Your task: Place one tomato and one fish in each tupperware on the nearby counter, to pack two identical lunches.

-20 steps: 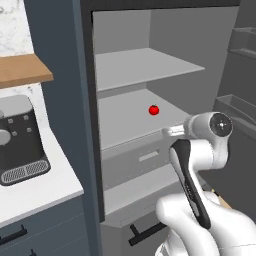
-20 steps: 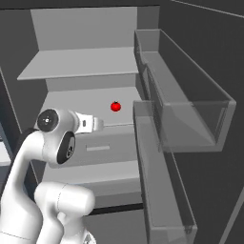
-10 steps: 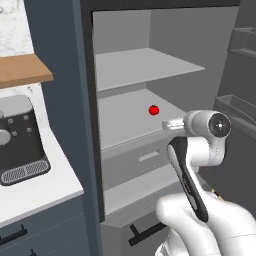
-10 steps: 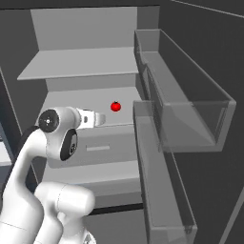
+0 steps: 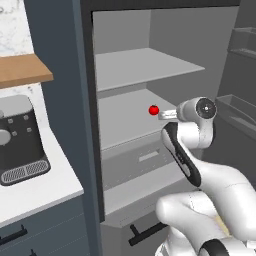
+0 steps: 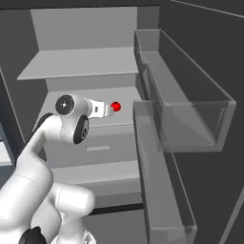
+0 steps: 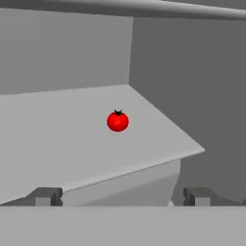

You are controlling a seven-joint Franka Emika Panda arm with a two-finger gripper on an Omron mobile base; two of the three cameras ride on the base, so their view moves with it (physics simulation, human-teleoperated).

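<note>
On the far left a dark coffee machine [image 5: 19,142] sits on the white counter [image 5: 37,192]. Right of it the fridge stands open, and the tomato [image 5: 154,110] rests upright on its middle shelf [image 5: 127,117], toward the right side. The gripper [image 7: 120,196] points at it from just off the shelf's front edge, jaws spread wide, holding nothing; it looks near the tomato, though how near is hard to tell. Clear door bins [image 6: 190,119] hang at right.
</note>
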